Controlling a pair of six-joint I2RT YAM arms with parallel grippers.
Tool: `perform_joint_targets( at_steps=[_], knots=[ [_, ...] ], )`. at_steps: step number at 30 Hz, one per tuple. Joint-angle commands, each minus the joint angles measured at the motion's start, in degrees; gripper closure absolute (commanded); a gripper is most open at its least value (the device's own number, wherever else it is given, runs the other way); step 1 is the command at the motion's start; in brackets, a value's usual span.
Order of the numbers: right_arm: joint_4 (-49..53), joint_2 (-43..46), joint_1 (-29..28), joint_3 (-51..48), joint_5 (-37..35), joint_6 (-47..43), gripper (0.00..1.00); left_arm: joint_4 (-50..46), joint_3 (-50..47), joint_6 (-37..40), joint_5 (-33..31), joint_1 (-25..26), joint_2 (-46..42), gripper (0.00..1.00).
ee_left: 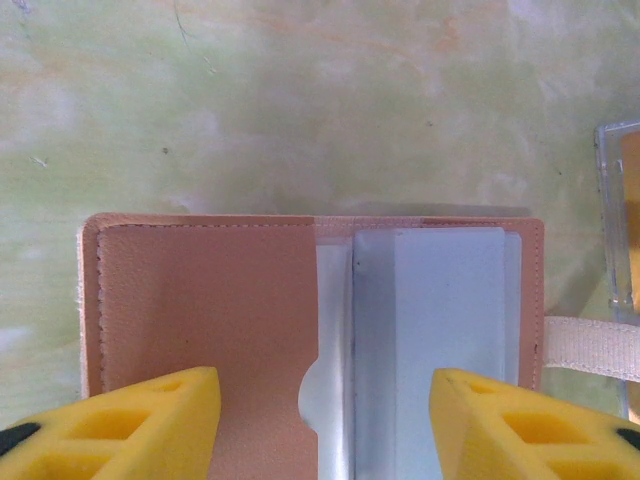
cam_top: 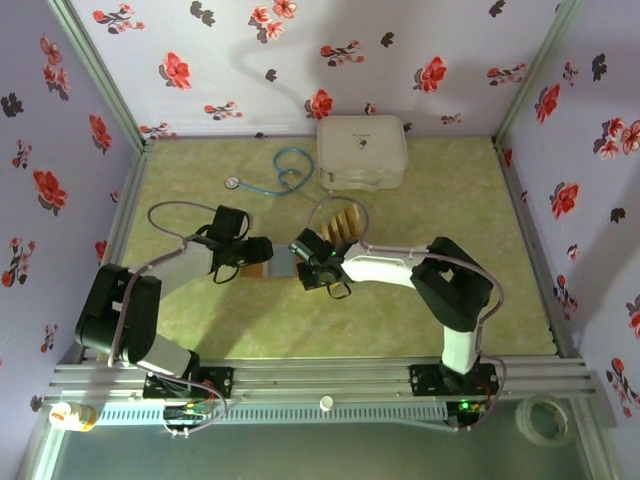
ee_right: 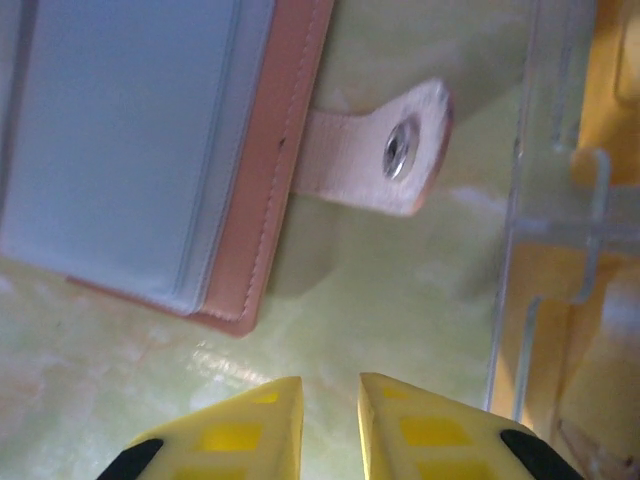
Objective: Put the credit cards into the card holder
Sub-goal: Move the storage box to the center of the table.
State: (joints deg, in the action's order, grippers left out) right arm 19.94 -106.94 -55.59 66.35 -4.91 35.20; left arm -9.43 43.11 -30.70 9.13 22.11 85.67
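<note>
Two hands: left hand (ee_left: 325, 430) spread wide over the open card holder (ee_left: 300, 320), gripping nothing; right hand (ee_right: 330, 425) almost clenched, with a thin gap and nothing between its fingers.
Card holder: lies open and flat on the tabletop (ee_left: 300, 100) between both hands, with the brown flap on one side and pale grey-blue sleeves on the other. Its snap strap (ee_right: 385, 150) sticks out sideways.
Credit cards (cam_top: 345, 222): sit in a clear plastic rack (ee_right: 520, 150) just beside the strap; none seen in the sleeves.
Handling, cards: likely light, stiff and slick. They are thin, so best pinched across the faces at an exposed edge.
Handling, holder: soft and floppy, so it may slide or fold. It probably needs pinning at the brown flap while a card enters a sleeve.
</note>
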Motion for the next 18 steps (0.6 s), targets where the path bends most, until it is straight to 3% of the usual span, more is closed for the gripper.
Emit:
perform_joint_targets(
  at_steps=[1,7,18],
  knots=[
    [4.4,-1.8,0.2,2.4,-7.1,-2.1,0.82,0.2,0.9,0.2,0.7,-0.4,-1.6,0.42],
    [6.7,-4.2,1.8,3.4,-13.4,-1.7,0.86,0.0,1.0,0.1,0.7,-0.4,-1.6,0.42],
    [5.6,-2.3,9.6,-0.7,-16.3,-2.4,0.87,0.0,0.9,-0.4,0.7,-0.4,-2.1,0.42]
  ],
)
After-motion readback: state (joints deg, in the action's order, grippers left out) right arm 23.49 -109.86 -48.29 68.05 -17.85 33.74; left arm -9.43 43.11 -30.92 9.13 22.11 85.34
